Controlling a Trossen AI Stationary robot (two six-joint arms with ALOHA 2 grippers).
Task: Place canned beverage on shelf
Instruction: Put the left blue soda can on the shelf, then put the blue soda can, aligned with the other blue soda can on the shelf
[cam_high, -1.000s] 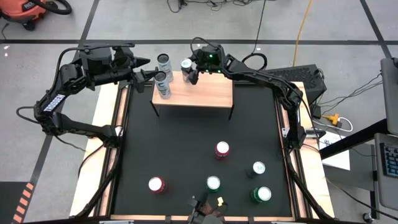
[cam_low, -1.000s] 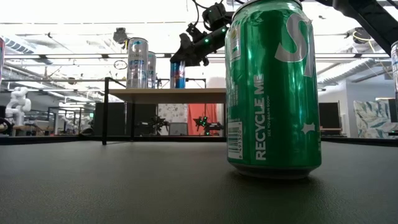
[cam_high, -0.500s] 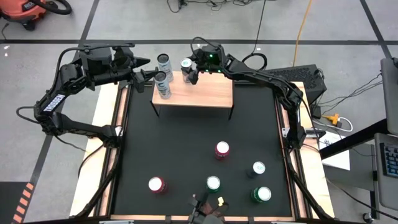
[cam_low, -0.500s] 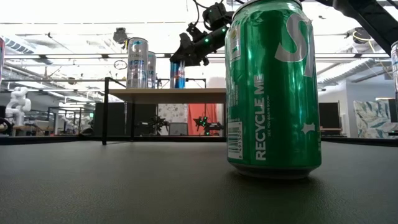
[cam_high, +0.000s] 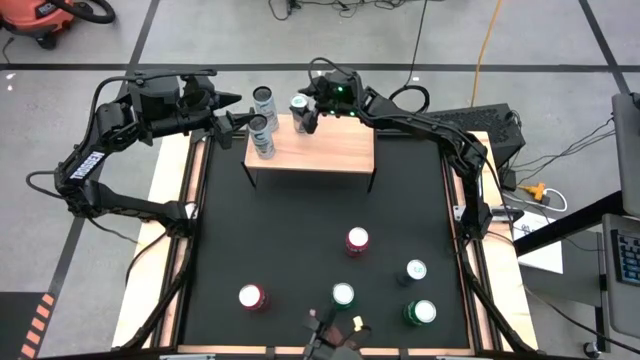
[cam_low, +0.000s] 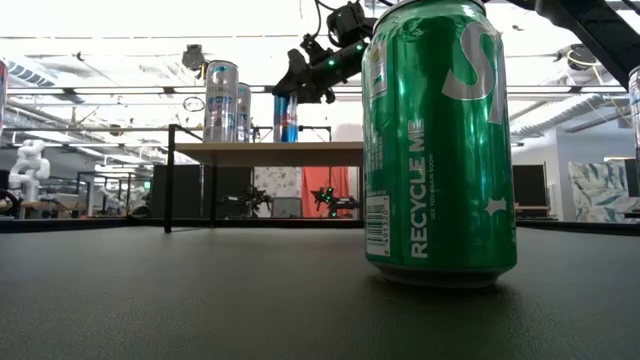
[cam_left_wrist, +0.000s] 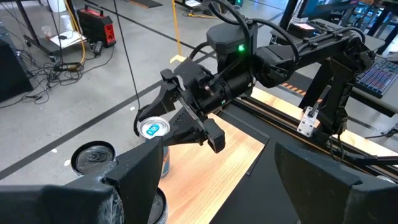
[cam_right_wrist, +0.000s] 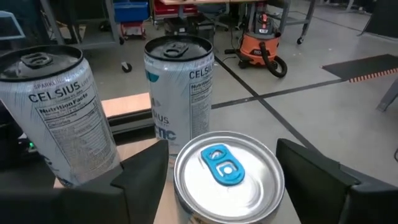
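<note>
The shelf (cam_high: 320, 150), a light-wood board on black legs, stands at the table's far side. Three cans stand on its left part: two tall silver ones (cam_high: 264, 99) (cam_high: 261, 135) and a blue one with a silver top and blue tab (cam_right_wrist: 227, 180), which also shows in the low view (cam_low: 286, 120). My right gripper (cam_high: 303, 116) is open just above the blue can, one finger (cam_right_wrist: 143, 177) on either side of its top. My left gripper (cam_high: 236, 116) is open beside the silver cans at the shelf's left end.
Several more cans stand on the black mat nearer the front: two red (cam_high: 357, 241) (cam_high: 251, 296), two green (cam_high: 343, 294) (cam_high: 420, 313) and one dark (cam_high: 416, 270). One green can (cam_low: 440, 140) fills much of the low view. The shelf's right half is bare wood.
My right gripper has gone up a little from the blue can, which stays upright on the shelf.
</note>
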